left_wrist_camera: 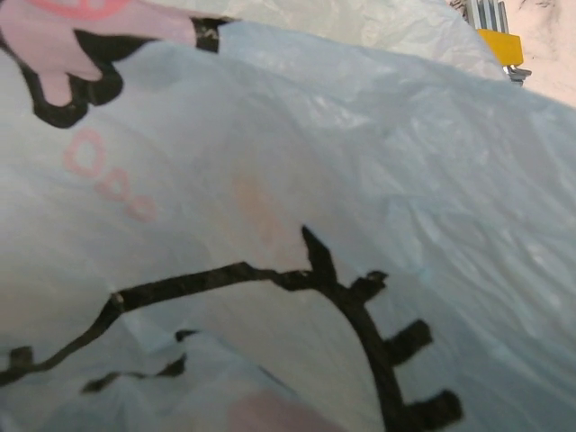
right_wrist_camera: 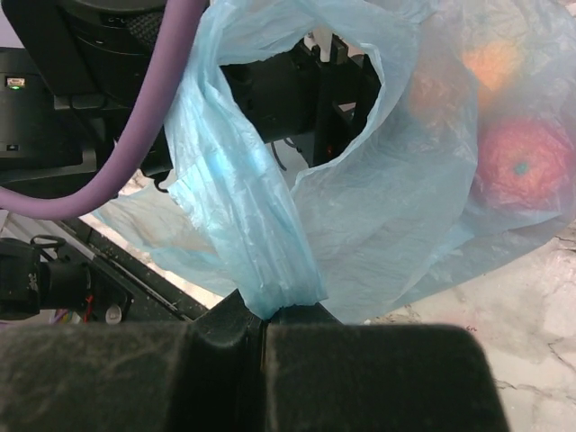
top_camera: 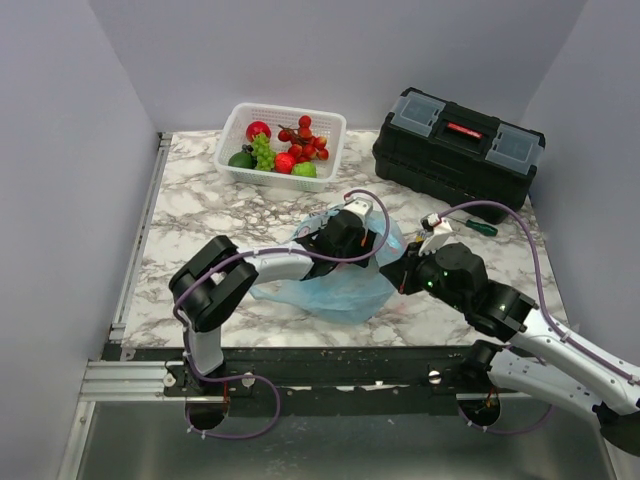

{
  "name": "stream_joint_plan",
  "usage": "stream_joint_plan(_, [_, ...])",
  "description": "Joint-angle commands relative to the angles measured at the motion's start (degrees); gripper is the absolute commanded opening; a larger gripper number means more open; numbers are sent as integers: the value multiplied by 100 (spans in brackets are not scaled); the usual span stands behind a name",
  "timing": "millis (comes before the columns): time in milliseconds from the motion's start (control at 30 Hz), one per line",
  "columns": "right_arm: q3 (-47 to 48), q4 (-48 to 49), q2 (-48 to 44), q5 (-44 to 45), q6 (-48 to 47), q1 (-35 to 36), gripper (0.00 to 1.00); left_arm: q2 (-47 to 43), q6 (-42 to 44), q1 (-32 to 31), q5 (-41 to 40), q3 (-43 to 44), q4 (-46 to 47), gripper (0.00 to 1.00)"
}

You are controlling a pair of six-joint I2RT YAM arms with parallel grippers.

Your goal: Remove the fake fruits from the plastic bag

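Right arm (top_camera: pixel 455 275) low, pinching plastic bag (top_camera: pixel 340 290); left arm (top_camera: pixel 270 265) bent over it

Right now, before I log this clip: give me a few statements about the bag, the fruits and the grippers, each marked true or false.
1. The right gripper is shut on a bunched part of the plastic bag. True.
2. The plastic bag is empty. False: a red fruit and an orange fruit show through it.
3. The white basket holds fruits. True.
4. The black toolbox stands open. False: its lid is closed.
5. The left gripper hovers over the basket. False: it is at the bag.
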Motion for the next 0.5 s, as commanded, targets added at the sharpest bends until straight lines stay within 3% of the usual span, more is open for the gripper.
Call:
stream_joint_plan(0, [153,-214,-51,140,0,37,1,261,218,21,-4,269,364,73])
stream_joint_plan(233, [225,-238,-38,114,-10,36,1,585,311,30,218,481,512,65])
stream_joint_plan(467, [230,-265,-77,132,7,38,1,513,335,30,622,438,724,42])
